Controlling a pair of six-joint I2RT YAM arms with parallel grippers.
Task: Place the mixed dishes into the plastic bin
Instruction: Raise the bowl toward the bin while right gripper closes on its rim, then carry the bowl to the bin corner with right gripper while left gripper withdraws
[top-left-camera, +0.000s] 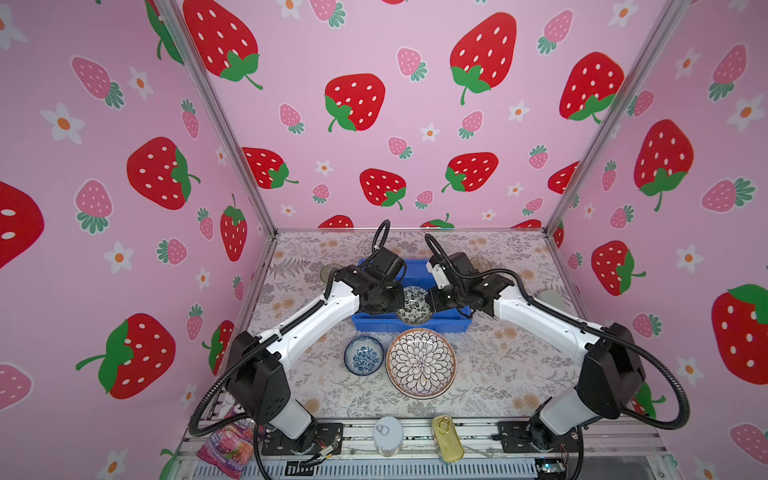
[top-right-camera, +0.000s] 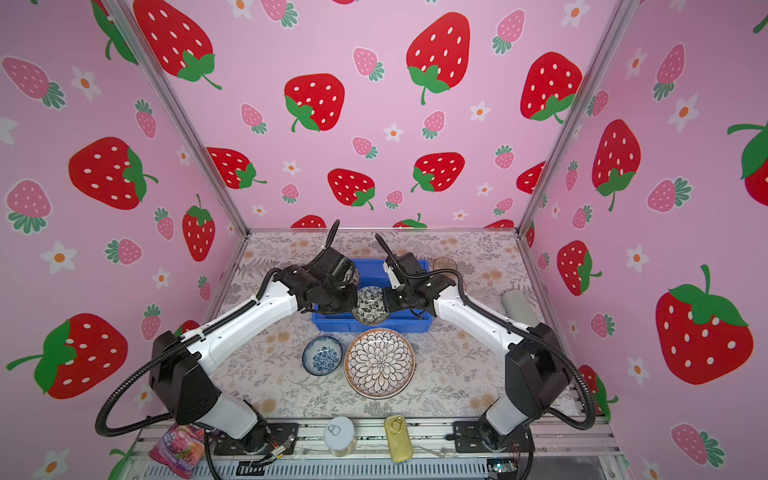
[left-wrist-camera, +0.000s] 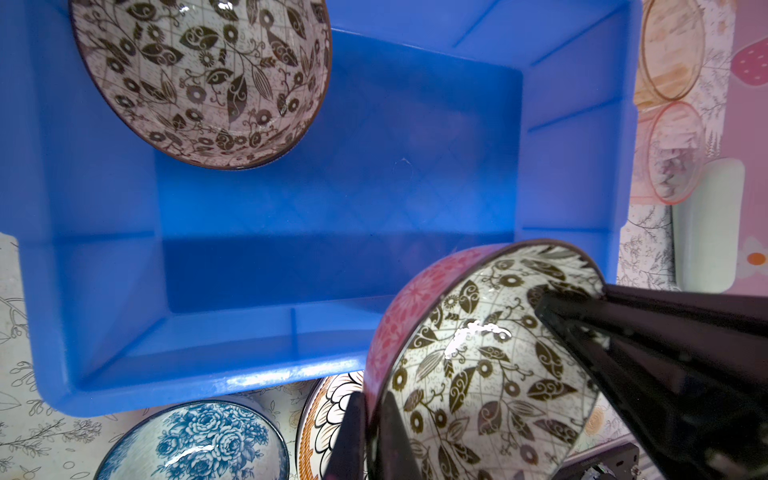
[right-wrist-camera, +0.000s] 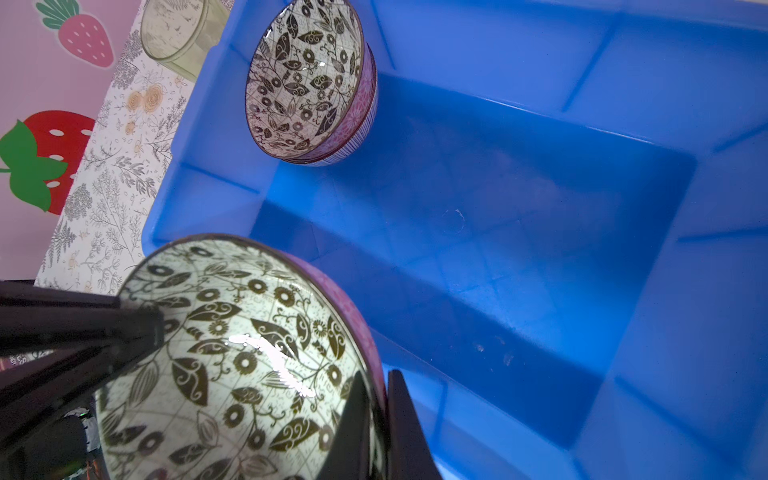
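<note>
A black-floral bowl (top-left-camera: 413, 305) (top-right-camera: 371, 305) hangs tilted over the near wall of the blue plastic bin (top-left-camera: 374, 325) (top-right-camera: 332, 325). My left gripper (top-left-camera: 397, 304) (left-wrist-camera: 374, 436) is shut on the bowl's (left-wrist-camera: 478, 374) left rim. My right gripper (top-left-camera: 430, 301) (right-wrist-camera: 378, 424) is shut on the opposite rim of the bowl (right-wrist-camera: 232, 365). A second black-floral bowl (left-wrist-camera: 199, 79) (right-wrist-camera: 307, 83) lies in the bin's far corner, nested in a purple-striped one (right-wrist-camera: 357, 137). The blue-patterned bowl (top-left-camera: 363, 355) and the petal-patterned plate (top-left-camera: 421, 362) sit on the table in front of the bin.
Amber (left-wrist-camera: 669, 50) and pink (left-wrist-camera: 673, 153) tumblers and a white object (top-left-camera: 550, 299) stand right of the bin; a green tumbler (right-wrist-camera: 178, 33) stands to its left. A silver tin (top-left-camera: 387, 434), a gold tin (top-left-camera: 446, 438) and a purple bag (top-left-camera: 226, 446) lie on the front rail.
</note>
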